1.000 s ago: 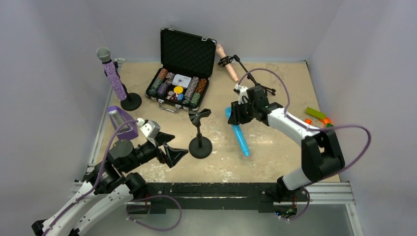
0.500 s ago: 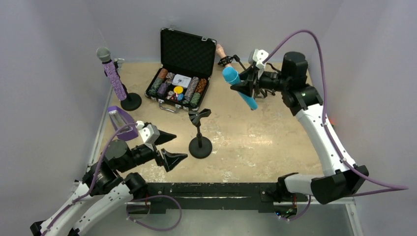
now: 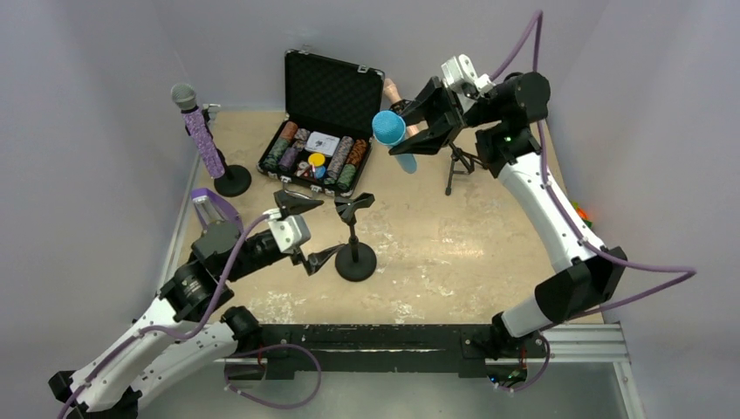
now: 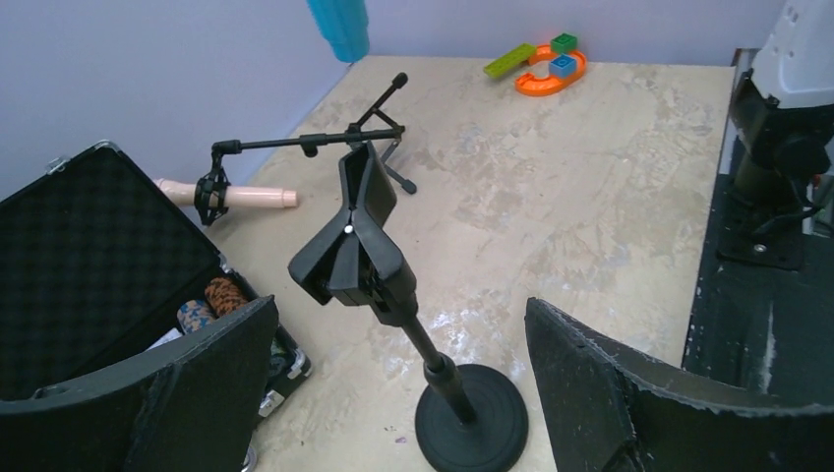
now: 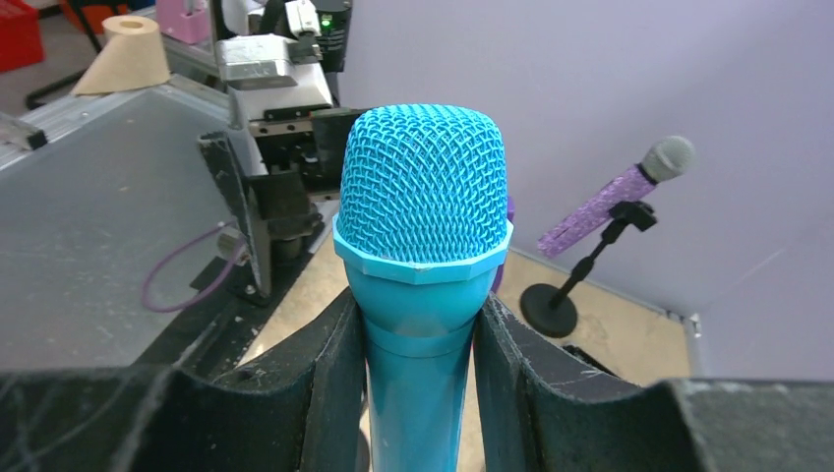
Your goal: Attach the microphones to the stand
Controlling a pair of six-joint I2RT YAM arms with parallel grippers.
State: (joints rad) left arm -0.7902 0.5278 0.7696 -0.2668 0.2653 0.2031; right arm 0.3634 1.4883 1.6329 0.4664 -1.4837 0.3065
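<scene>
Blue microphone (image 5: 423, 206) aloft, gripped tight in the right claw (image 5: 418, 344) (left claw (image 4: 400, 320) spread wide, just before the clip stand (image 4: 354, 251))

The blue microphone (image 5: 423, 295) is smooth plastic, mesh-headed; the pincer pads (image 5: 329, 388) look rough, matt.

The blue microphone (image 5: 425, 211) is bright turquoise with a lattice-mesh head. The purple microphone (image 3: 200, 131) glitters violet beneath a grey mesh head, and the pink microphone (image 4: 246, 197) is pale flesh-pink. The middle stand (image 4: 366, 258) is matt black, the worktop (image 3: 471, 253) mottled beige, and the black case (image 3: 333, 83) shows dimpled foam.
</scene>
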